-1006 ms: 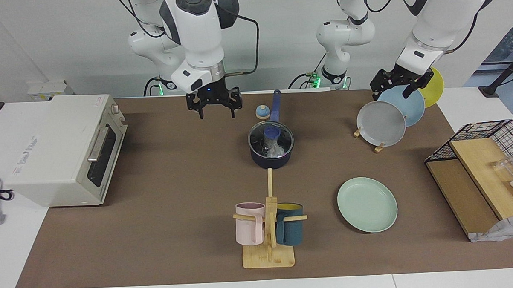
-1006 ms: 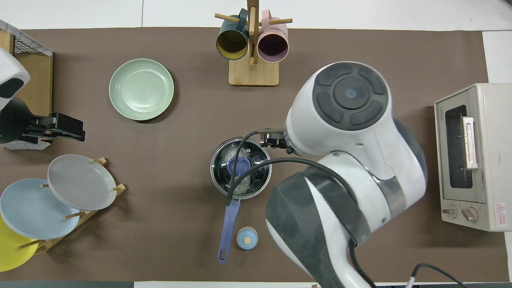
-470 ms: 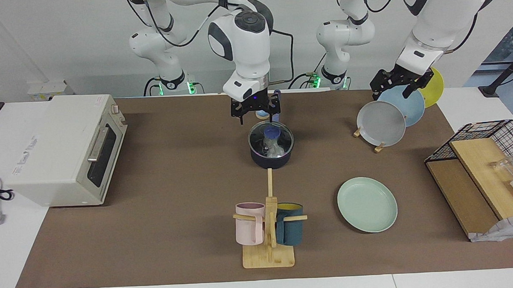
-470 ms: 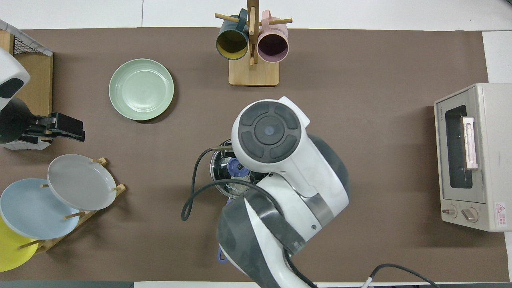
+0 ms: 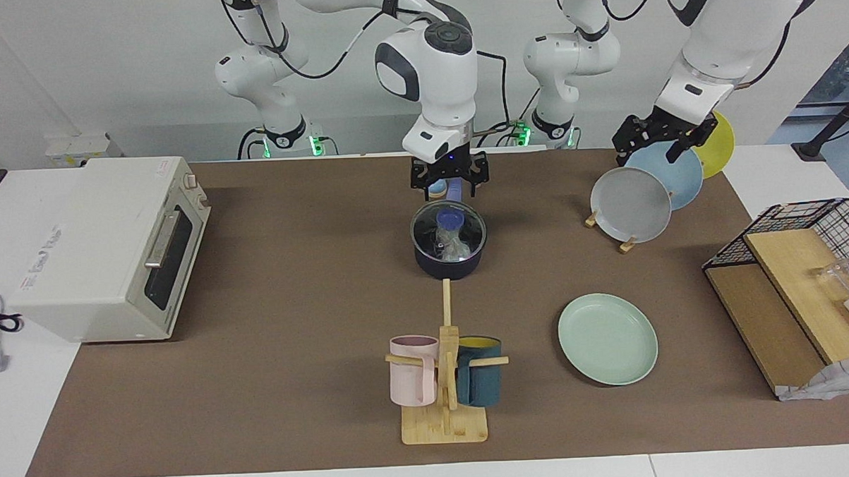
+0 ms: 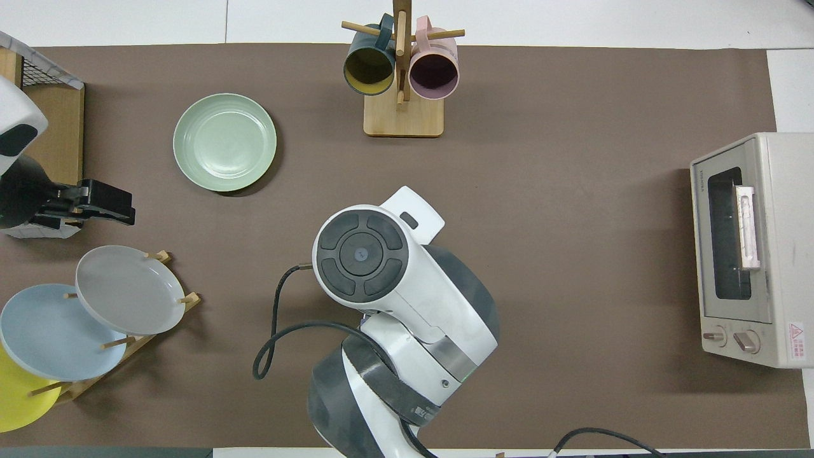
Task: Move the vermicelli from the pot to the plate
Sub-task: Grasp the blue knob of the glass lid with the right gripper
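The dark navy pot [image 5: 450, 262] stands mid-table with a glass lid [image 5: 448, 230] on it, the lid's knob blue. The whitish vermicelli [image 5: 455, 249] shows through the lid. The pot's blue handle [image 5: 455, 191] points toward the robots. My right gripper [image 5: 449, 187] hangs open above the pot, holding nothing. The mint-green plate [image 5: 607, 339] lies bare toward the left arm's end, farther from the robots than the pot; it also shows in the overhead view [image 6: 224, 142]. My left gripper [image 5: 663, 140] waits over the plate rack. In the overhead view my right arm [image 6: 381, 280] hides the pot.
A small blue bell [image 5: 435, 189] sits beside the pot handle. A rack holds grey [image 5: 630, 204], light blue and yellow plates. A wooden mug tree [image 5: 446, 379] carries pink and teal mugs. A toaster oven [image 5: 107, 242] and a wire basket [image 5: 813, 253] stand at the table's ends.
My right gripper has swung toward the left arm's end, from over bare table beside the pot to over the pot. The left arm has not moved.
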You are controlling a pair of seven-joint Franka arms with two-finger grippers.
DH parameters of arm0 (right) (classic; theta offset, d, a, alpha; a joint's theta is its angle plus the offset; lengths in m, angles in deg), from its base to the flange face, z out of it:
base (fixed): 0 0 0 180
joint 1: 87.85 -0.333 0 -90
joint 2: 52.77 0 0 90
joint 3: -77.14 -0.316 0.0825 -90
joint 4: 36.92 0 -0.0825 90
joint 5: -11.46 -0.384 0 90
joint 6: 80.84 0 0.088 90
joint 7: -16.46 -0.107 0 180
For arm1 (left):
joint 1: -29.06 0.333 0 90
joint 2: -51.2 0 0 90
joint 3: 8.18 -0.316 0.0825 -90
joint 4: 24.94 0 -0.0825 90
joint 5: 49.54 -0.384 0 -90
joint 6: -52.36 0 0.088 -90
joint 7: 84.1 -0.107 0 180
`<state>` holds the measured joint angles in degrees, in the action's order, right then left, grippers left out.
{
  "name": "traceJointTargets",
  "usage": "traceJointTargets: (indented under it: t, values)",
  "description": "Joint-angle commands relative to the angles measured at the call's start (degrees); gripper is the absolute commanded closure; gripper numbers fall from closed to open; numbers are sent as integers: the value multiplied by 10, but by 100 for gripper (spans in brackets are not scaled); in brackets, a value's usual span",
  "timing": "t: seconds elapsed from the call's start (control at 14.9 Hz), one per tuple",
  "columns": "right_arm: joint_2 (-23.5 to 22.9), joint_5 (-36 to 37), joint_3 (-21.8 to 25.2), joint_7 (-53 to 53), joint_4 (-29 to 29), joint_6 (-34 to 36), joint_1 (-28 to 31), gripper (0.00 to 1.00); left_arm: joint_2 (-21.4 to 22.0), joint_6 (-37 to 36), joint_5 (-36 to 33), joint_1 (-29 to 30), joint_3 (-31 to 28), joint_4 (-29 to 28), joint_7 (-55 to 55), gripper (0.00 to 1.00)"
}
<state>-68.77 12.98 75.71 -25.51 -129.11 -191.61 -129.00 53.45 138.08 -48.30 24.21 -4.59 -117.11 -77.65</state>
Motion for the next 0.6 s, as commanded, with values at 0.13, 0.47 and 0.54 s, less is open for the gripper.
traceJointTargets:
  t: [0.13,0.47,0.54]
  values:
    - [-6,25,3,-7,-60,-71,-5,0,6,-1,-12,5,4,-1,5,0]
    - [3,26,3,-4,-91,-87,-6,6,6,-1,-12,5,4,-1,5,0]
    - [3,26,3,-4,-92,-87,-7,8,6,-1,-12,5,4,-1,5,0]
